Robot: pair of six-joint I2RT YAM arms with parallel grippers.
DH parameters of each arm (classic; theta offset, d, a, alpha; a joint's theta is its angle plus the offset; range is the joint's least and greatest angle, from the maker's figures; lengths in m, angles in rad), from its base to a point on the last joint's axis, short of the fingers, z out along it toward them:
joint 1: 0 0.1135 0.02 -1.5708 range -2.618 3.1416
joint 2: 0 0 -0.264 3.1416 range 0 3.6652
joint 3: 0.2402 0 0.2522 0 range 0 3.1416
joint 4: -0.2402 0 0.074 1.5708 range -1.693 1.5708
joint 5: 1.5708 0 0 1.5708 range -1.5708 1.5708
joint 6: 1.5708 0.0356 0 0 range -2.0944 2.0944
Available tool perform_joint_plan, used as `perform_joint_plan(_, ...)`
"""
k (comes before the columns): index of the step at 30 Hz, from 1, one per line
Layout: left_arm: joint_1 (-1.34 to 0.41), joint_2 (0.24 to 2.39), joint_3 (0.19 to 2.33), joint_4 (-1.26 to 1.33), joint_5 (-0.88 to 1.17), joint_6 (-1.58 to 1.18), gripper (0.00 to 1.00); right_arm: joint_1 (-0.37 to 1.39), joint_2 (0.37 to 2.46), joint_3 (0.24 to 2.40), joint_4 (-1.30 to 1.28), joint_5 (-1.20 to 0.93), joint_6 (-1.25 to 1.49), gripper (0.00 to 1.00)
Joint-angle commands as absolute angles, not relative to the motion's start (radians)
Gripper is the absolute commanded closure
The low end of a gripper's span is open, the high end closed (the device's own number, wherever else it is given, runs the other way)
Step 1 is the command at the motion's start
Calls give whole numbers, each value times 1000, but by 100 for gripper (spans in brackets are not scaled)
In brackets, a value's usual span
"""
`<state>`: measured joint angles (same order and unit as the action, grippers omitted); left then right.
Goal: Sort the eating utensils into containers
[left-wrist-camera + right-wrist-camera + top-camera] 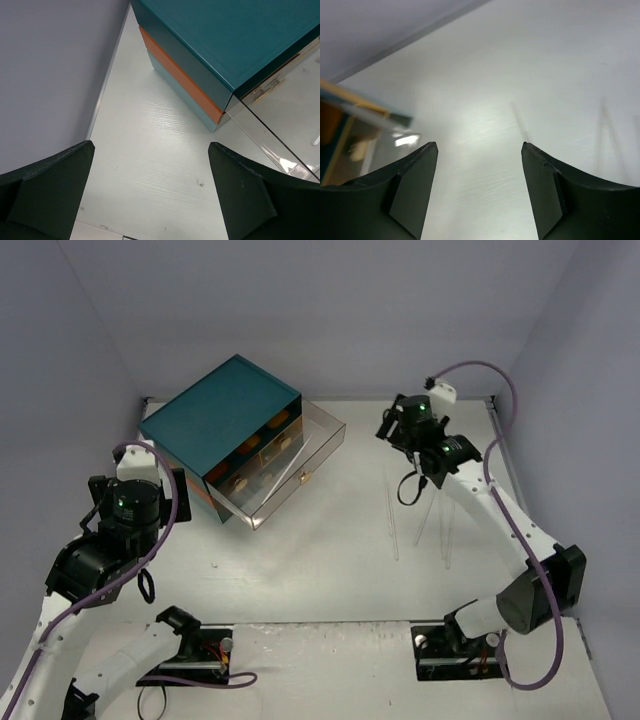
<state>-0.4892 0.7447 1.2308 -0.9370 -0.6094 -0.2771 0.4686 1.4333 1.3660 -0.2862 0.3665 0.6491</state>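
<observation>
right tool (478, 147): jaws well apart, nothing between them, above the table (320, 580), right of the drawer and on the far side of the utensils
left tool (151, 147): jaws wide, empty, to the near left of the chest (220, 410), aimed at its near corner
task thing: four clear utensils (391, 512) lie flat on the table, right of centre, well apart from the drawer
long axis: each runs roughly near-far, and they fan out a little from one another
pointing: cannot tell head end from handle end, too thin and see-through
container: clear drawer (325, 435) with gold knob (305, 478), pulled out of the chest toward the right, contents unclear
step, my guess: right tool about to go for a clear utensil
risk 1: utensils barely show against the pale table, so the tool may come down beside one and close on nothing
risk 2: thin flat piece, fingertips may skid it sideways into its neighbour
risk 3: gripped off-centre, the long piece could swing and catch the drawer wall at the drop
risk 4: a bump on the open drawer's corner would shift the chest
</observation>
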Motion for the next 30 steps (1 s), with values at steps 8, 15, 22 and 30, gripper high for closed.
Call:
perform_joint_plan(8, -482, 796, 1270, -867, -562, -277, 3, 170, 1453, 1046, -340, 178, 589, 40)
perform_joint_plan(15, -483, 801, 1265, -871, -550, -274, 3, 113, 1549, 934, -260, 88, 573, 53)
perform_joint_plan(22, -483, 796, 1266, -873, -542, -273, 3, 104, 1608, 872, -196, 83, 565, 62)
perform_joint_plan(30, -483, 805, 1269, -870, -540, -272, 3, 104, 1657, 850, -180, 128, 548, 88)
